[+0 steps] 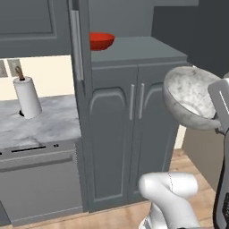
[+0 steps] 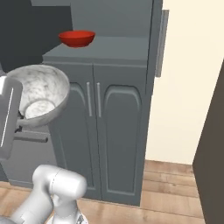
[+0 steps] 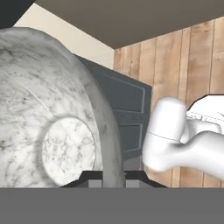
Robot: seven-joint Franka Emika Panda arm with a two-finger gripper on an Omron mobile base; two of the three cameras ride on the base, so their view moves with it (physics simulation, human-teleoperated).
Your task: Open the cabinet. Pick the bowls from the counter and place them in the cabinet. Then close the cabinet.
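The marbled bowl (image 1: 190,97) hangs tipped on its side in the air in front of the tall dark grey unit, its hollow turned toward the cameras. The gripper (image 3: 113,178) is clamped on its rim, one dark fingertip (image 3: 89,178) inside the wall and the other outside. The hand view shows this pinch close up, along with the bowl's pale inner base. The red bowl (image 2: 77,38) sits upright on the grey shelf (image 2: 118,48) of the cabinet (image 1: 129,18), near the shelf's left end. The rest of the shelf to its right lies bare. The left base view takes in the cabinet's left door (image 1: 78,44), swung out edge-on with its long bar handle, and beyond it the marble counter (image 1: 44,123) carrying a paper-towel roll (image 1: 27,96). The right base view adds the right door (image 2: 158,39) standing open against a cream wall (image 2: 188,78). Below the shelf the arched lower doors (image 2: 105,135) are closed. Wood flooring (image 2: 170,188) runs along the base.
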